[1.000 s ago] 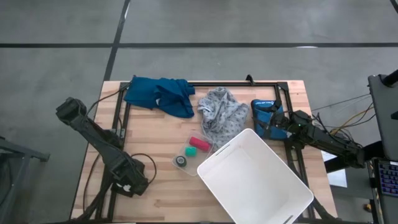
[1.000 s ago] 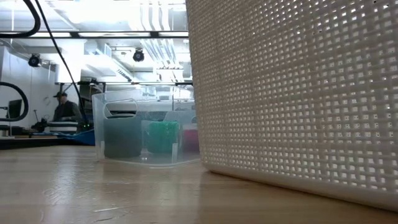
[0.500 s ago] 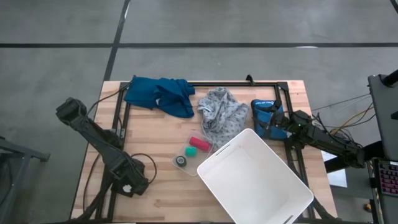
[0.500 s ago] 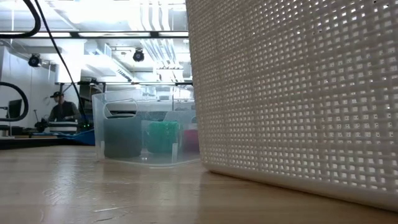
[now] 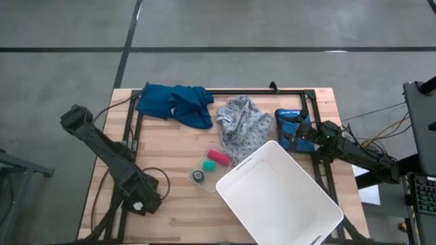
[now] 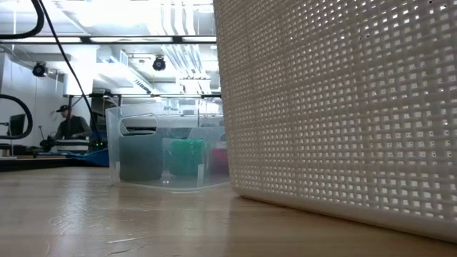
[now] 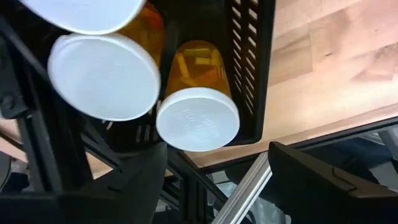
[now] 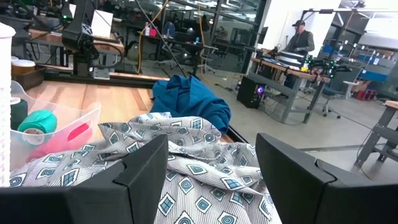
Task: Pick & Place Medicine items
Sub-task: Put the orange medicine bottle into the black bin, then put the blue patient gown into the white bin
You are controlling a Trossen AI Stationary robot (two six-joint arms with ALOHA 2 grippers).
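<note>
Basically left gripper (image 7: pixel 211 180) hovering spread open right over the pill bottles (image 7: pixel 196 93), packed upright in a black tray (image 7: pixel 252 74), caps facing the fingers. Right gripper (image 8: pixel 211 180), also apart, way off by the grey patterned cloth (image 8: pixel 186 180).

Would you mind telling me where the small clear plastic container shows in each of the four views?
High view: the clear container sits mid-table, at the corner of the white basket, in front of the grey cloth.
Low view: left of centre, beside the white basket's wall.
Left wrist view: not in it.
Right wrist view: next to the grey cloth.
Shared landmark: the green roll inside it.
</note>
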